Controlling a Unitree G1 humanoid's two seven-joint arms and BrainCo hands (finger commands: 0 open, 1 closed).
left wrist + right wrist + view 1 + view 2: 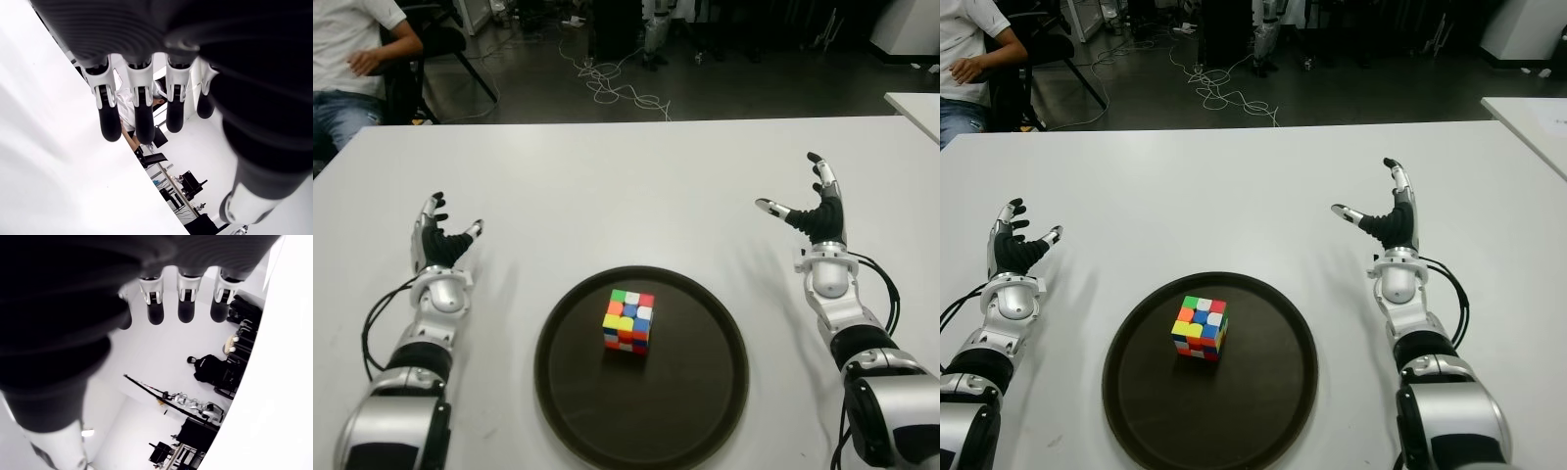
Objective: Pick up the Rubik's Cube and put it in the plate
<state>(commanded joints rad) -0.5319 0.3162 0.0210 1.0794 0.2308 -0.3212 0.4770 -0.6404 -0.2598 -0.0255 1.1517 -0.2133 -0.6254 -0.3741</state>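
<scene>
Sitting mid-plate [705,411], Rubik's Cube [627,319] clears every rim.

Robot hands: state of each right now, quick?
Left robot hand: open, holding nothing, left of the plate.
Right robot hand: open, fingers spread, holding nothing, right of the plate.
Rubik's Cube sits in the plate.

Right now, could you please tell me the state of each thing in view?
Rubik's Cube: scrambled, resting inside the plate.
Plate: flat on the table, holding the cube.
Left hand: open, empty, left of the plate.
Right hand: open, empty, right of the plate.
</scene>
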